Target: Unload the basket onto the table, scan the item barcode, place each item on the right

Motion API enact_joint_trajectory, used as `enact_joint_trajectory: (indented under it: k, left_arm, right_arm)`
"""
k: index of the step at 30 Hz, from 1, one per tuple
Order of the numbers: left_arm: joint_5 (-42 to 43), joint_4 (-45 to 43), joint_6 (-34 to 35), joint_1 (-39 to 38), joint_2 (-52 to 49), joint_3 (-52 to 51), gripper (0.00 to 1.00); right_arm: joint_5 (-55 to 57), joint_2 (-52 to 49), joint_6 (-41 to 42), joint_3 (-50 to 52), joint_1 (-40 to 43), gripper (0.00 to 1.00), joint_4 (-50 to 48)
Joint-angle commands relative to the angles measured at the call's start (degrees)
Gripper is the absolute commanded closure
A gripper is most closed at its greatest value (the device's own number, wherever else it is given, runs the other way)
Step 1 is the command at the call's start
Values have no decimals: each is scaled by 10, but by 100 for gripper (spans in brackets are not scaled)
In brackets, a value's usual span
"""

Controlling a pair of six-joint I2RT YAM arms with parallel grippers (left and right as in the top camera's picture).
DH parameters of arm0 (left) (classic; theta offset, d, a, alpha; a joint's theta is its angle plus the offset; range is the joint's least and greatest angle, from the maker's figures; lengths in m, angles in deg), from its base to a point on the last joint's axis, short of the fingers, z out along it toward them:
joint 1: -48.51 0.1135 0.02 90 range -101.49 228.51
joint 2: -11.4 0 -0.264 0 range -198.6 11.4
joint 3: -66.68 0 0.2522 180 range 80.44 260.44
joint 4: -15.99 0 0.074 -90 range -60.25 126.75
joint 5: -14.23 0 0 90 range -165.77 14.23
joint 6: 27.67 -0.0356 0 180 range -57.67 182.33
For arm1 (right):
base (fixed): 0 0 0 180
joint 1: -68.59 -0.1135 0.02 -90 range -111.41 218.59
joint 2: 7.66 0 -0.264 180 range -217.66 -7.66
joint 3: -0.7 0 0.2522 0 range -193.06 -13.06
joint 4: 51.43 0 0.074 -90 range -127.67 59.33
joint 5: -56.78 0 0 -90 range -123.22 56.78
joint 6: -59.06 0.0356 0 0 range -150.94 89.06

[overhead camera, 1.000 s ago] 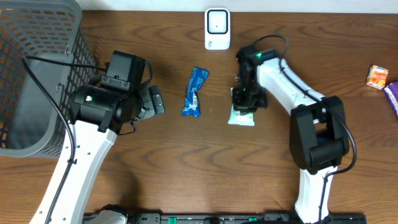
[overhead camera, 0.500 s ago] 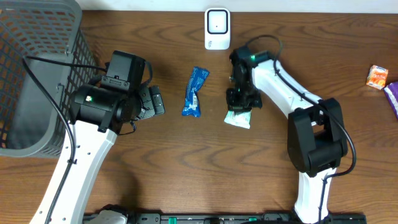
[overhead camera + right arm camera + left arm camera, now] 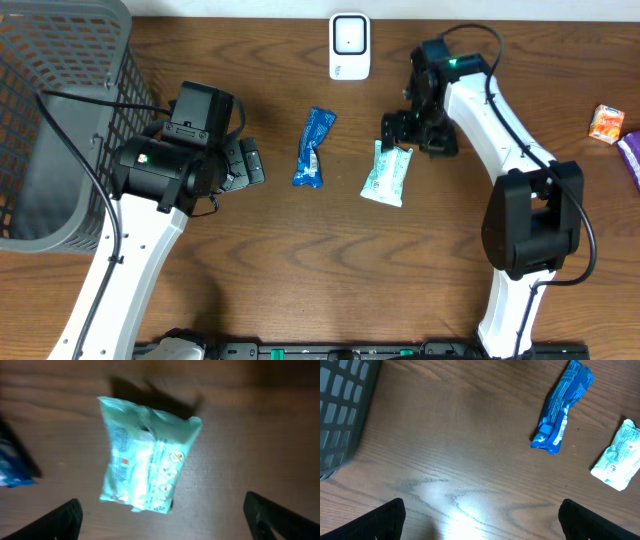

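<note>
A pale green packet (image 3: 387, 175) lies flat on the wooden table, printed side up in the right wrist view (image 3: 147, 467). My right gripper (image 3: 412, 131) hovers open just above its far end, apart from it; both fingertips (image 3: 65, 519) stand wide with the packet below, between them. A blue packet (image 3: 314, 148) lies to the left of the green one. The white barcode scanner (image 3: 349, 46) stands at the table's far edge. My left gripper (image 3: 245, 163) is open and empty, left of the blue packet (image 3: 562, 407), with the green packet (image 3: 619, 456) at that view's right edge.
A grey mesh basket (image 3: 50, 120) fills the far left, its corner (image 3: 342, 415) also in the left wrist view. A small orange box (image 3: 606, 123) and a purple item (image 3: 632, 158) lie at the right edge.
My right gripper was shut on the green packet; it has opened, let the packet go and risen toward the table's far edge. The packet now lies free on the table. The left arm stayed still.
</note>
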Motion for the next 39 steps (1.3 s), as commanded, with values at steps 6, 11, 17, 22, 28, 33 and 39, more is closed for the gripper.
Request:
enact_joint_trajectory:
  k: [6,11,17,22,28,33,39]
  left_arm:
    - [-7,1,5,2,-3,-1,2]
    - [-7,1,5,2,-3,-1,2]
    - [-7,1,5,2,-3,-1,2]
    - [-7,1,5,2,-3,-1,2]
    - [-7,1,5,2,-3,-1,2]
    - [-7,1,5,2,-3,-1,2]
    - [-7,1,5,2,-3,-1,2]
  right_arm:
    - [-37,10,-2,133,-2,37,-81]
    - [-50,10,-2,161,5,65,-130]
    - [-76,10,-3,161,17,68,-196]
    - [-78,10,-2,162,16,60,-230]
    - [-76,10,9,192,16,59,-264]
    - [-76,10,40,234,16,88,-315]
    - [-70,19,41,219,17,99,-314]
